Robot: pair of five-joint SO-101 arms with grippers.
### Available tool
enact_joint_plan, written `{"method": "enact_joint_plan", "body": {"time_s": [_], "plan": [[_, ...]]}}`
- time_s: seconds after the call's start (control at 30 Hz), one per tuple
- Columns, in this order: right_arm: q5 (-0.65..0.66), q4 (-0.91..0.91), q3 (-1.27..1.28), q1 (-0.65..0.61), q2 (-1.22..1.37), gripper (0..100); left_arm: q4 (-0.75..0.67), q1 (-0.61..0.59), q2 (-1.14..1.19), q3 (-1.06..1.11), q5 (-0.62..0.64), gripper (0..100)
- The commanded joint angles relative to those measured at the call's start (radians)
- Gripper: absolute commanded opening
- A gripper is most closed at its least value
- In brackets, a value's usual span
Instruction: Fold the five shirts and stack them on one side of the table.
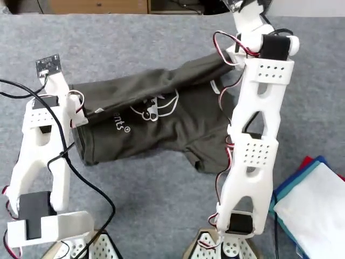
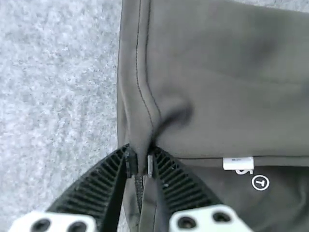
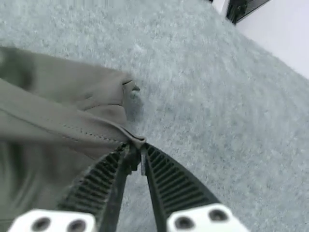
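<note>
Olive shirt (image 1: 161, 129), softly creased — left pincer (image 2: 139, 164) and right pincer (image 3: 135, 158) each clamp its stitched edge.

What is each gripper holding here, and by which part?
Both hold the dark shirt: left gripper pinches a stitched hem, right gripper a stitched edge.

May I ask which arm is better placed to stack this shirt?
Probably right: left gripper and right gripper both pinch the shirt, but the folded stack lies beside the right arm.
</note>
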Motion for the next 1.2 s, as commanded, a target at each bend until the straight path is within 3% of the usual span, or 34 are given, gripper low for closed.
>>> {"method": "enact_joint_plan", "body": {"time_s": [0.0, 0.47, 0.73, 0.83, 1.17], "plan": [[0.011, 0.020, 0.024, 0.001, -0.045, 0.5, -0.060, 0.006, 0.025, 0.003, -0.002, 2], [-0.011, 0.009, 0.598, -0.007, -0.363, 0.5, -0.068, 0.049, 0.067, 0.044, 0.029, 2], [0.015, 0.009, 0.792, 0.067, -0.464, 0.5, -0.064, 0.003, 0.059, 0.064, 0.023, 2], [0.055, 0.002, 0.911, 0.082, -0.558, 0.5, -0.021, -0.025, 0.059, 0.051, -0.032, 2], [0.087, -0.400, 1.705, 0.091, -0.955, 0.5, 0.069, -0.029, 0.059, 0.029, -0.074, 2]]}}
